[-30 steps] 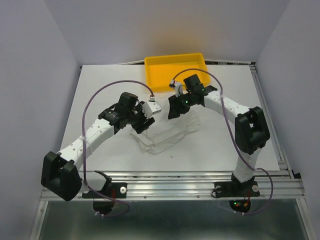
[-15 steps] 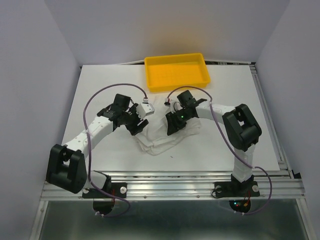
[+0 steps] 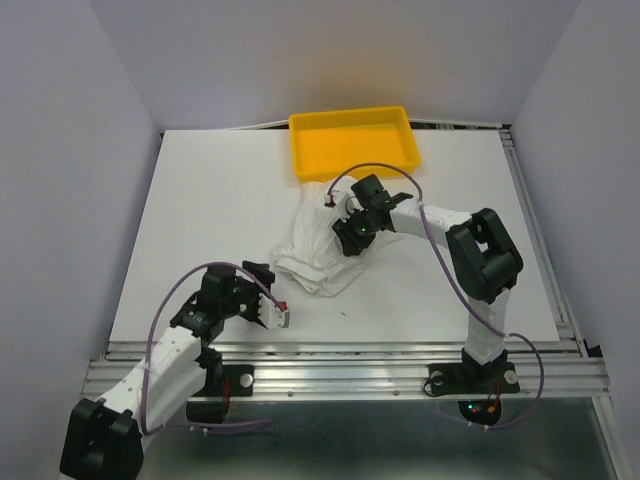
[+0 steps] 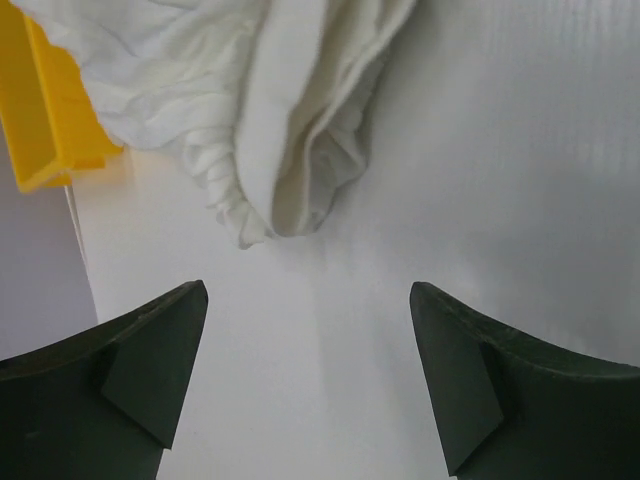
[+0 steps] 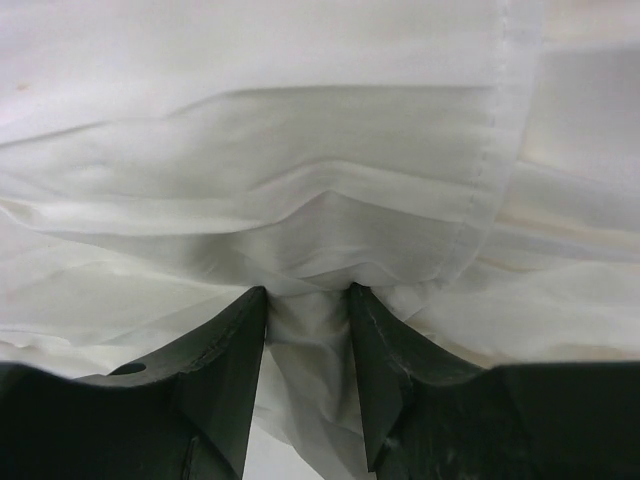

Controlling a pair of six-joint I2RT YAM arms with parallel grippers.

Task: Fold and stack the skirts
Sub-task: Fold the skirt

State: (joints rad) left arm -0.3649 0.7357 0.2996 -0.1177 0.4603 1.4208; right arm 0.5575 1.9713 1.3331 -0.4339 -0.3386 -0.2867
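We see white skirts [image 3: 312, 250] of thin, crumpled fabric heaped in the middle of the flat white table [image 3: 210, 200]. Their far edge reaches close to the yellow rectangular plastic tray [image 3: 352, 150]; whether they touch, we cannot tell. The right gripper [image 3: 346, 240] is down on the heap's right side. The left gripper [image 3: 265, 290] sits near the table's front edge, apart from the cloth.

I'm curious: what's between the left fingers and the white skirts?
Only bare table, seen in the left wrist view. The open left fingers sit short of the skirts.
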